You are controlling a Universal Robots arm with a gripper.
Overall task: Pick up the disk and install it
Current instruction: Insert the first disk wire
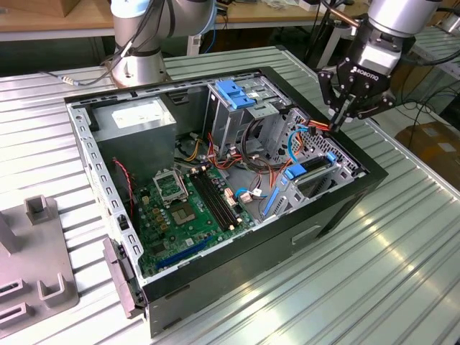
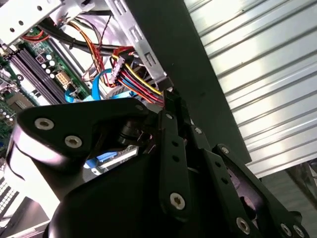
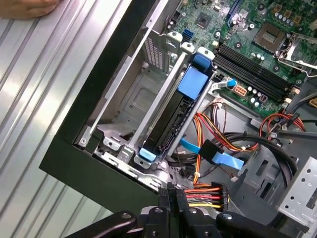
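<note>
The disk (image 3: 171, 116) sits on edge in a bay at the corner of the open computer case (image 1: 338, 208), dark body between bright blue carrier rails. The exterior view shows the disk (image 1: 314, 171) low inside the case's right end. My gripper (image 1: 338, 121) hangs just above that corner, fingers closed on a bundle of power wires. In both wrist views the fingertips (image 3: 171, 193) (image 2: 168, 99) hold a power cable (image 3: 205, 193) with red, yellow and orange wires. The gripper stands apart from the disk.
A tall metal drive cage with a blue latch (image 1: 233, 93) rises mid-case, next to a power supply (image 1: 136, 118) and motherboard (image 1: 187, 208). Loose cables (image 3: 218, 158) cross near the disk. A hand (image 3: 25, 7) rests on the ribbed table. Grey fixtures (image 1: 36, 280) stand at the exterior view's left.
</note>
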